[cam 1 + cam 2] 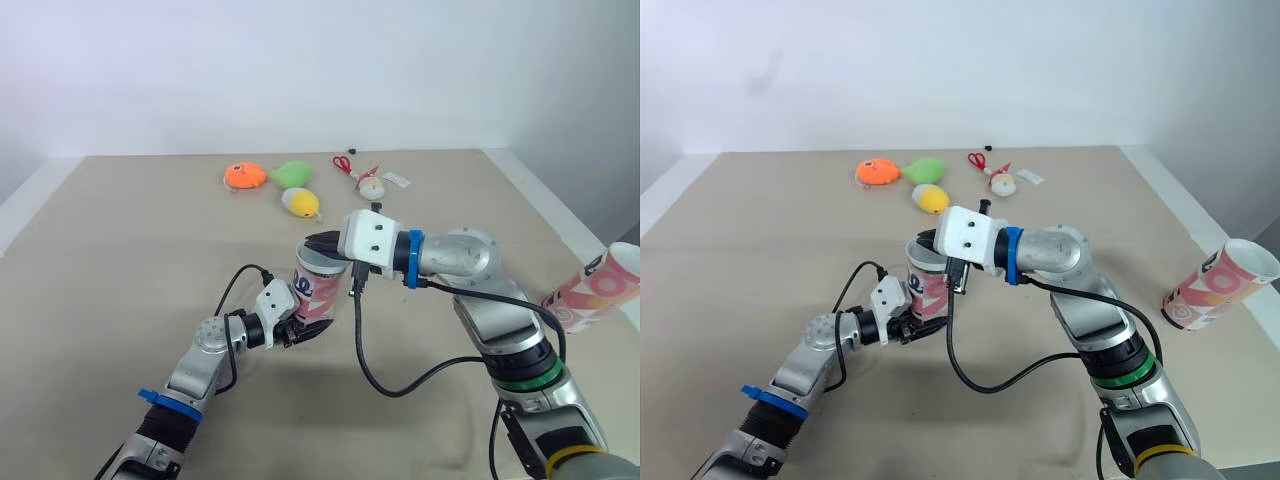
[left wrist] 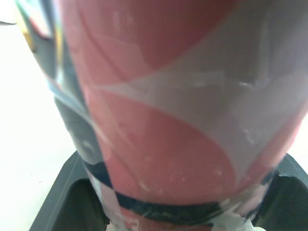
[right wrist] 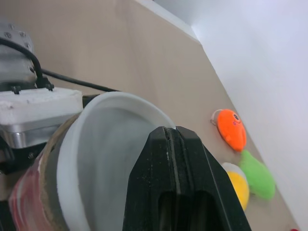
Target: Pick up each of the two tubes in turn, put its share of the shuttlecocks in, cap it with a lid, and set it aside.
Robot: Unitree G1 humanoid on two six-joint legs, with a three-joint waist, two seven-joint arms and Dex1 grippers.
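A pink-and-white patterned tube (image 1: 318, 292) stands upright near the table's middle. My left gripper (image 1: 300, 325) is part open around its lower part, and the tube's wall (image 2: 183, 120) sits between the black fingers (image 2: 72, 192). My right gripper (image 1: 318, 243) is shut, its tips (image 3: 168, 132) right over the tube's white top rim (image 3: 110, 103). I cannot tell whether that rim is a lid or the open mouth. A second patterned tube (image 1: 600, 285) stands upright near the table's right edge, its open end up.
At the back of the table lie an orange plush (image 1: 245, 177), a green plush (image 1: 291, 173), a yellow plush (image 1: 300, 202), red scissors (image 1: 343, 163), a small white-and-red item (image 1: 371, 187) and a white tag (image 1: 396, 180). A black cable (image 1: 365, 365) hangs from my right wrist.
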